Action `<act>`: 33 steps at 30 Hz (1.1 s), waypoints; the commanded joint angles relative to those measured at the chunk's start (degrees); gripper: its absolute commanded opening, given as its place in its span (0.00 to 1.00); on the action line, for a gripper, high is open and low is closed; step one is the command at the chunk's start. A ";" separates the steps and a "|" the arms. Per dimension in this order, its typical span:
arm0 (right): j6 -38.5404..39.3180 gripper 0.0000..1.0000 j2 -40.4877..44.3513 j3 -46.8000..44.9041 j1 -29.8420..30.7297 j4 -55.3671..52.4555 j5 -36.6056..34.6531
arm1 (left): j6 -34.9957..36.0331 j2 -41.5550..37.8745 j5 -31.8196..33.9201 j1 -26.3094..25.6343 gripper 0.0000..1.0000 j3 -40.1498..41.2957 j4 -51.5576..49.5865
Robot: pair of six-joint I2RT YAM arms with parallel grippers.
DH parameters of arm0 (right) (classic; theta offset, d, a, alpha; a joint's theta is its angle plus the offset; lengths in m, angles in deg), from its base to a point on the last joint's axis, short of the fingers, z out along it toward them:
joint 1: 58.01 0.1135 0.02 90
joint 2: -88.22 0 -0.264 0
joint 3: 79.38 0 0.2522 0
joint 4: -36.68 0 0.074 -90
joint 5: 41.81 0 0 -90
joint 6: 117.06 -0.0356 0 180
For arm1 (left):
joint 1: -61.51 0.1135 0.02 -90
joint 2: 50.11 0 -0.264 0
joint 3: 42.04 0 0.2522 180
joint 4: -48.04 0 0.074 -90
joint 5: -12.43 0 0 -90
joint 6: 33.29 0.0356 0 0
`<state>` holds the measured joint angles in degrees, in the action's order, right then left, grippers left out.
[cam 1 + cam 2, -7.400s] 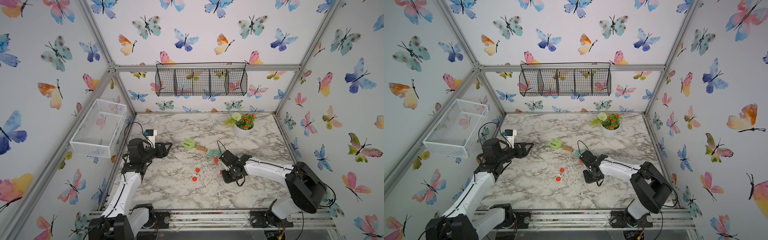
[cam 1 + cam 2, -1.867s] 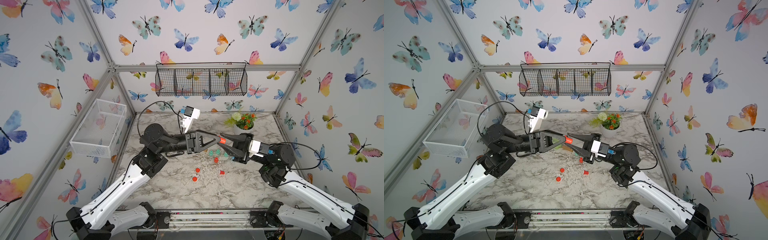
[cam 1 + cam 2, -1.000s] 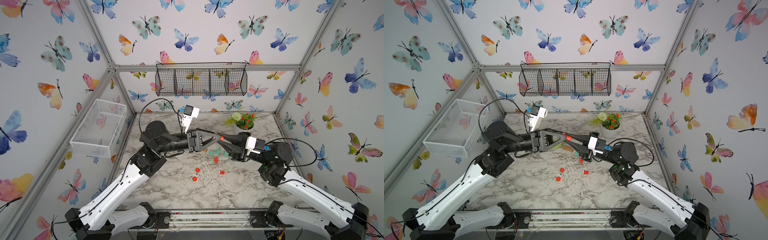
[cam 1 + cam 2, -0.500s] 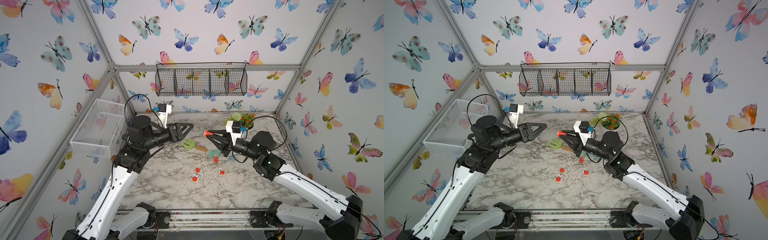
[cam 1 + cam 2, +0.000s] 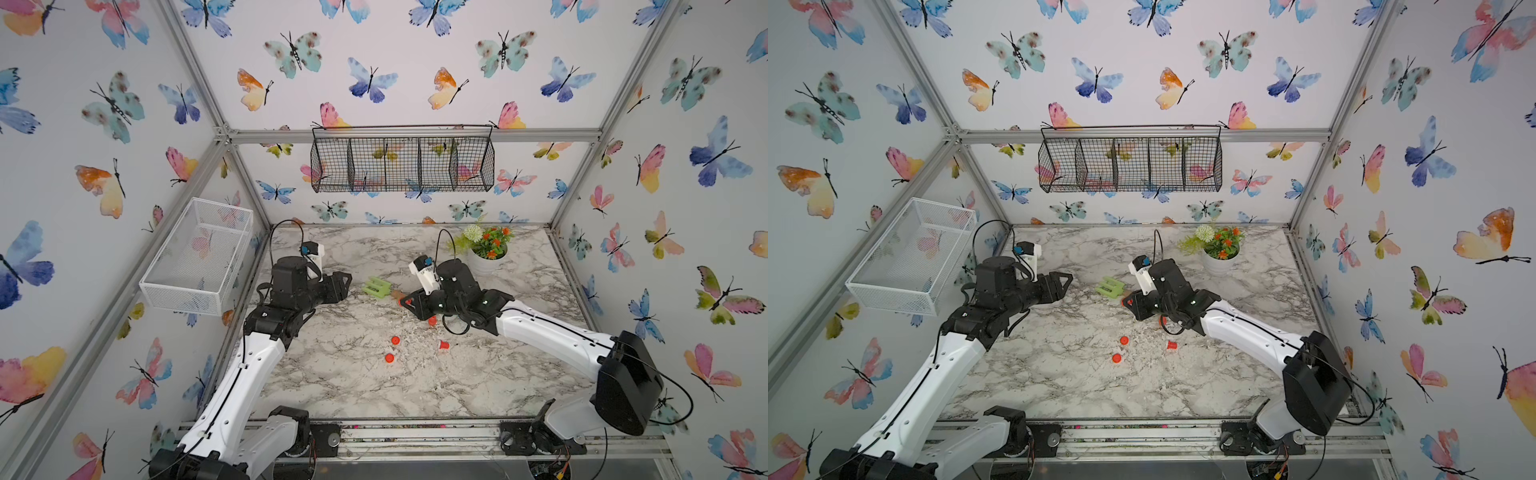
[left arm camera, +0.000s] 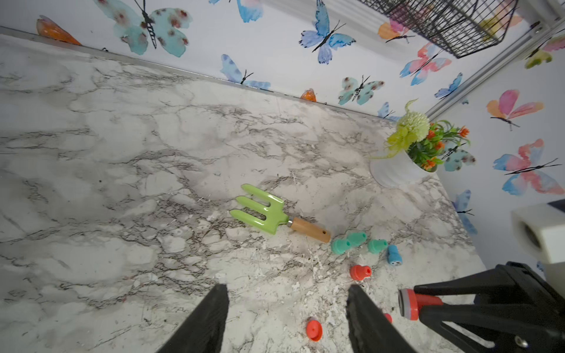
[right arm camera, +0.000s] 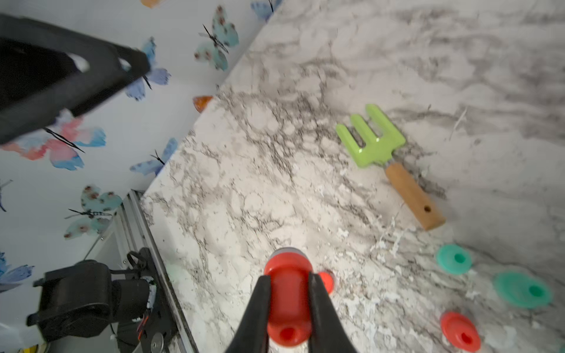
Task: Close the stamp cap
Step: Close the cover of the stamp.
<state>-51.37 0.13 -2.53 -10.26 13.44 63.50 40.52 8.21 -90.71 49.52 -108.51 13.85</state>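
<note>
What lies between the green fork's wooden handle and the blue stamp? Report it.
Three teal stamps lie on the table between the fork's handle and the blue stamp, shown in the left wrist view.

Top views: high front, looking down; wrist cams close, both see rake (image 6: 266, 211).

My right hand (image 7: 288, 277) is black, the stamp (image 7: 287, 305) red, grey-rimmed. The desk (image 7: 244, 183) is white marble veined grey; the fork (image 7: 374, 140) green.
</note>
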 commanded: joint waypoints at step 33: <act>1.73 0.04 -26.77 19.29 10.06 -24.28 -14.26 | -0.16 0.88 1.41 6.83 0.64 8.16 9.23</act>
<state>-50.54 -25.53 15.26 -0.62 -8.61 50.27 40.81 8.26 -86.73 55.46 -99.15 22.97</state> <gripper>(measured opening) 0.198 0.642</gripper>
